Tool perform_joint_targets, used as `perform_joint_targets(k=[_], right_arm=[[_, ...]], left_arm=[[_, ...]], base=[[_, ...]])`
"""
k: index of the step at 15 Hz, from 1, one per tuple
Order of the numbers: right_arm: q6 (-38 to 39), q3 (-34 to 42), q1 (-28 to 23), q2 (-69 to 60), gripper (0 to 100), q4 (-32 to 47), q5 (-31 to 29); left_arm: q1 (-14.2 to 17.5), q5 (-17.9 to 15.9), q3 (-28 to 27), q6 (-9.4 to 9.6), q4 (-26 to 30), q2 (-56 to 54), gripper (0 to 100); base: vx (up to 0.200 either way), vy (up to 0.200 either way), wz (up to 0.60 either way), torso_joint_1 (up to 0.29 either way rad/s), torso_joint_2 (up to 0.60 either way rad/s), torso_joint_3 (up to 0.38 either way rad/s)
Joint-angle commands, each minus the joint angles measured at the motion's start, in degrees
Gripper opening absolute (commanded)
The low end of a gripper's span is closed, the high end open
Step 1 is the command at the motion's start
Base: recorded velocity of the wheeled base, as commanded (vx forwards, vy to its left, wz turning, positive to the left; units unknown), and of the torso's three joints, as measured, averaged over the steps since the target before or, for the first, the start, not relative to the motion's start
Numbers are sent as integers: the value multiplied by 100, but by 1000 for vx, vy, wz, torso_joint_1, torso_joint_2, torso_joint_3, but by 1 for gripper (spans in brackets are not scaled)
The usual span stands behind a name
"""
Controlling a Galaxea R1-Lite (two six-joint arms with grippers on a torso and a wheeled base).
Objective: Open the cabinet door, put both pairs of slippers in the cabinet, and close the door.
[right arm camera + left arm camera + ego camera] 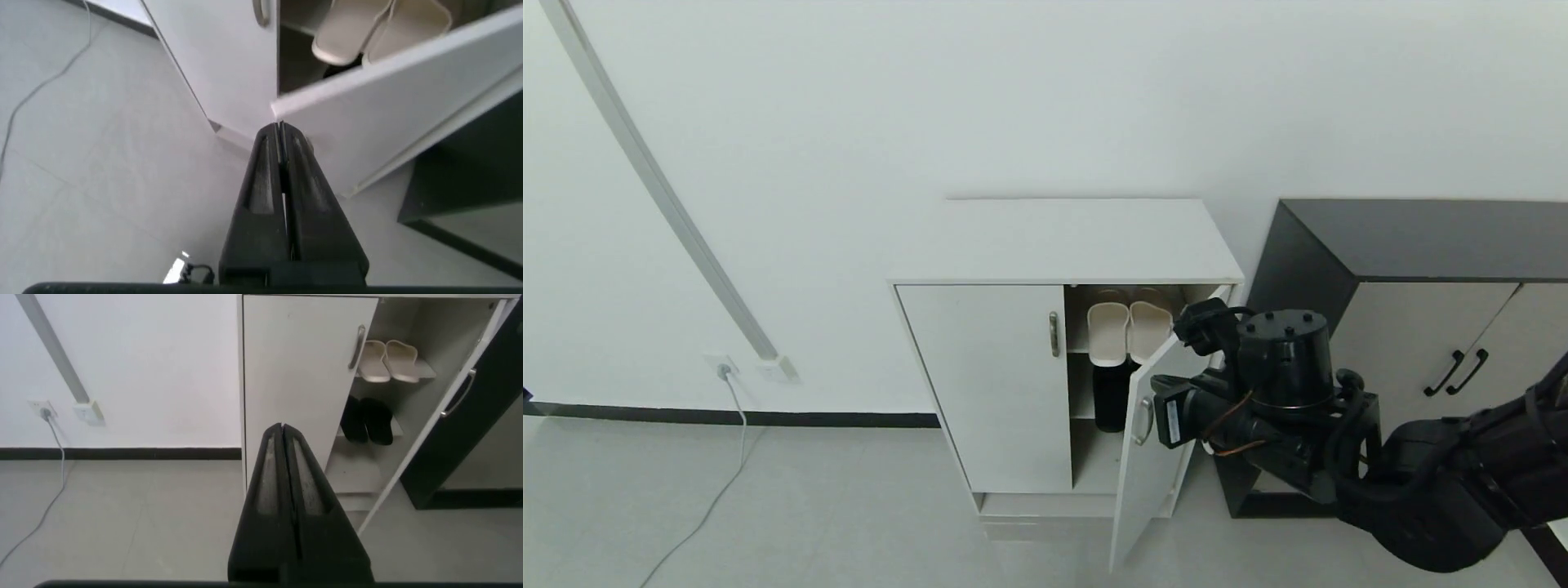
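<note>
Head view: cabinet [1078,245] door [1145,474] ajar, white slippers [1128,331] on the upper shelf, black slippers [1109,398] below (both pairs inside). Right gripper [282,135] closed, empty, just beside the door's edge; left gripper [282,437] closed, empty.

White cabinet [988,384], cream slippers [1127,331], black slippers [1109,400].

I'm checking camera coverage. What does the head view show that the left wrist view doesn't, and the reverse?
Head view only: the white cabinet's top and the dark cabinet's two black handles. Left wrist view only: the left tool, shut. Both: the beige slippers on the upper shelf, the black slippers on the shelf below, the open right door and the wall socket.
</note>
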Motion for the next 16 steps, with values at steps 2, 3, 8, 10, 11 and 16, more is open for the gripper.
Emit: perform_joint_targets(k=[2,3,8,10,11,16], right_arm=[[-13,511,0,-399,0,2,-4],[-13,625,0,-443,0,2,-22],[-22,1768,26,-865,0,-306,-48],[-22,1838,35,-865,0,-376,-48],[-13,1821,26,-830,0,-376,-30],[4,1601,17,-241,0,-719,-39]], left_arm=[[1,2,1,-1,-1,8,0],[1,2,1,-1,-1,-1,0],[1,-7,1,-1,-1,-1,0],[1,-7,1,-1,-1,-1,0],[1,-7,1,-1,-1,-1,0],[1,-7,1,-1,-1,-1,0]], base=[[200,0,0,-14,0,0],[200,0,0,-2,2,-7],[40,0,0,3,0,0],[0,0,0,0,0,0],[0,0,0,0,0,0],[0,0,0,0,0,0]])
